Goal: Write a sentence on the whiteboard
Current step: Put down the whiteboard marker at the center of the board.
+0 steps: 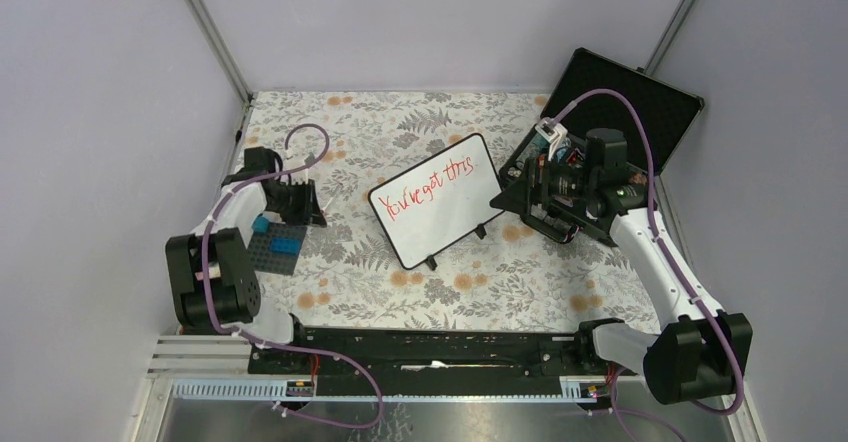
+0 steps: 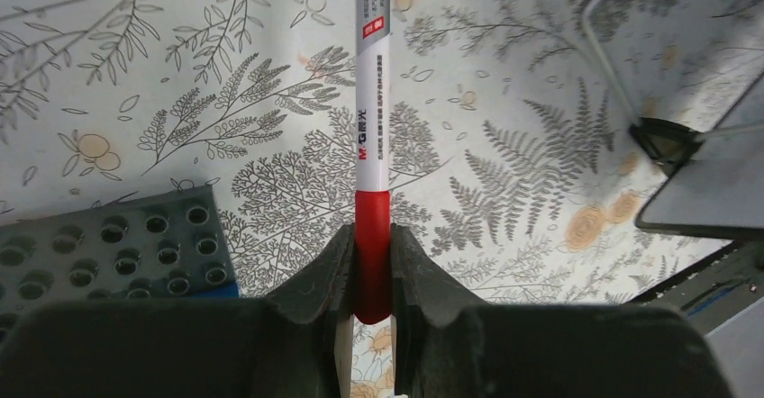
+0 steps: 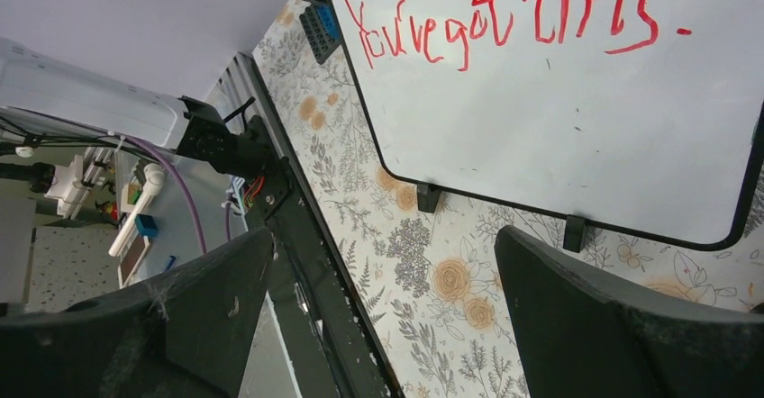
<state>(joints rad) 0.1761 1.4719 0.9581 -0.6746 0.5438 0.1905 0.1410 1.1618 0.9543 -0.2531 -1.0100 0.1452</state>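
The whiteboard [image 1: 446,224] lies tilted at the middle of the table, with the red sentence "You've got this" [image 1: 430,187] across its upper part. The right wrist view shows the board [image 3: 577,137] and the sentence [image 3: 504,20] close up. My left gripper [image 1: 312,207] is left of the board, shut on a white marker with a red end [image 2: 371,146], which points away over the floral cloth. A corner of the board [image 2: 712,191] shows at the right of the left wrist view. My right gripper [image 1: 512,200] is open and empty, just off the board's right edge.
A grey studded baseplate with blue bricks [image 1: 275,247] lies by the left gripper and also shows in the left wrist view [image 2: 117,245]. An open black hinged case [image 1: 625,102] stands at the back right, under the right arm. A black rail [image 1: 430,347] runs along the near edge.
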